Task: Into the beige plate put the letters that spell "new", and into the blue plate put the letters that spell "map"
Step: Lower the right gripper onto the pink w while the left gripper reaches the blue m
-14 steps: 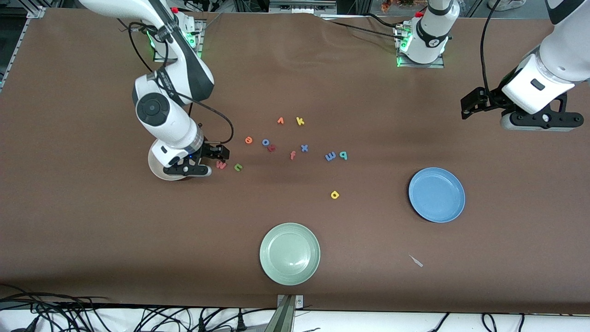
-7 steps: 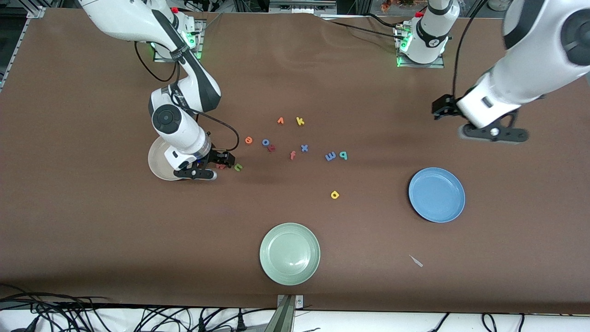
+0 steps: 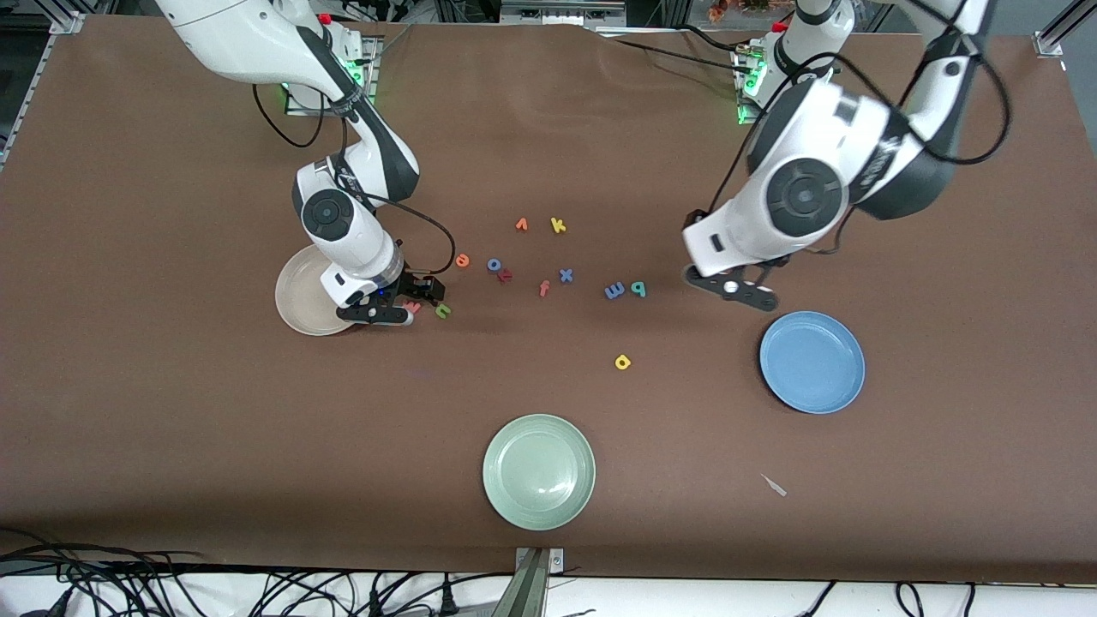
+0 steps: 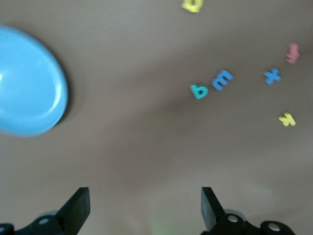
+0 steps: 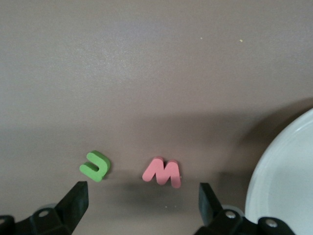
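Letters for "new" sit scattered, none plated yet. Beige plate (image 3: 304, 302) lies just beside the right gripper (image 3: 403, 308), whose fingers (image 5: 73, 199) are spread, grasping nothing; salmon w (image 5: 163, 172) lies between them, green n (image 5: 95, 166) near one finger, likely the first pick. Left gripper (image 3: 733, 290), fingers released, hovers between teal p (image 3: 638, 289) and blue plate (image 3: 812, 362), probably approaching.

Your right gripper (image 3: 403, 308) is low over the table toward the right arm's end, fingers (image 5: 73, 200) spread wide, nothing held. Your left gripper (image 3: 737, 291) hangs over the table's middle toward the left arm's end, fingers (image 4: 78, 208) wide apart, empty.
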{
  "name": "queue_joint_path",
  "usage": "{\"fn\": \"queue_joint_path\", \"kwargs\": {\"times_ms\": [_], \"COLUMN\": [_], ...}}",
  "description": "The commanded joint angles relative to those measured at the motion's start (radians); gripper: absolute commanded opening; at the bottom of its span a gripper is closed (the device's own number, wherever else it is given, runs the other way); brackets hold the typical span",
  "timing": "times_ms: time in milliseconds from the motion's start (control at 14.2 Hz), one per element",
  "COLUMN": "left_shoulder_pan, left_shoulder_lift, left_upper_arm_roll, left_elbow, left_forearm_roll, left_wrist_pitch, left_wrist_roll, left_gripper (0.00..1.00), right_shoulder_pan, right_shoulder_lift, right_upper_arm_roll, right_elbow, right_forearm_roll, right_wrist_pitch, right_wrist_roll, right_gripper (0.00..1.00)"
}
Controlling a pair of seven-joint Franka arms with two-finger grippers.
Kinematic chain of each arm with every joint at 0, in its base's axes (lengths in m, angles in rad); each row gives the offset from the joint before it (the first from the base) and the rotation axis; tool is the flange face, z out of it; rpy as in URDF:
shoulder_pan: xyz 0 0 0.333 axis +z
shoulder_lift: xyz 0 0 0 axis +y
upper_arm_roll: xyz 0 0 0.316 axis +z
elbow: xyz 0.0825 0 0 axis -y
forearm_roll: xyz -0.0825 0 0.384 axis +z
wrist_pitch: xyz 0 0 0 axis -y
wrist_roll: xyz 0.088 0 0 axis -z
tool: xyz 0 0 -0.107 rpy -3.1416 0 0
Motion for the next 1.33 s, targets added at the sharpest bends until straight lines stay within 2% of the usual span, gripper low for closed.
{"fn": "queue_joint_path", "kwargs": {"times_ms": [0,351,702,983,1264], "left_shoulder_pan": [-0.011,-0.104,-0.205,-0.227,-0.239], "left_shoulder_lift": [0.072,0.169,0.215,0.281,0.292], "left_upper_arm_roll": [0.011,0.013,0.013,0.014,0.017], "left_elbow": [0.015,-0.053,-0.208,-0.214,-0.212], "left_forearm_roll": [-0.06,-0.054,-0.051,-0.047,-0.042], "left_wrist_pitch": [0.083,0.353,0.637,0.752,0.768], "left_wrist_roll": [0.16,0.159,0.142,0.142,0.16], "left_gripper": [1.0,1.0,1.0,1.0,0.98], "right_shoulder_pan": [0.007,0.009,0.027,0.119,0.132], "right_shoulder_lift": [0.012,0.035,0.046,0.058,0.058], "right_upper_arm_roll": [-0.02,-0.023,-0.038,-0.122,-0.132], "right_elbow": [-0.012,-0.012,-0.012,-0.012,-0.012], "right_forearm_roll": [-0.045,-0.063,-0.065,-0.066,-0.066], "right_wrist_pitch": [0.04,0.065,0.078,0.092,0.095], "right_wrist_roll": [0.023,0.024,0.024,0.024,0.041], "right_gripper": [0.99,0.99,0.91,0.81,0.75]}}
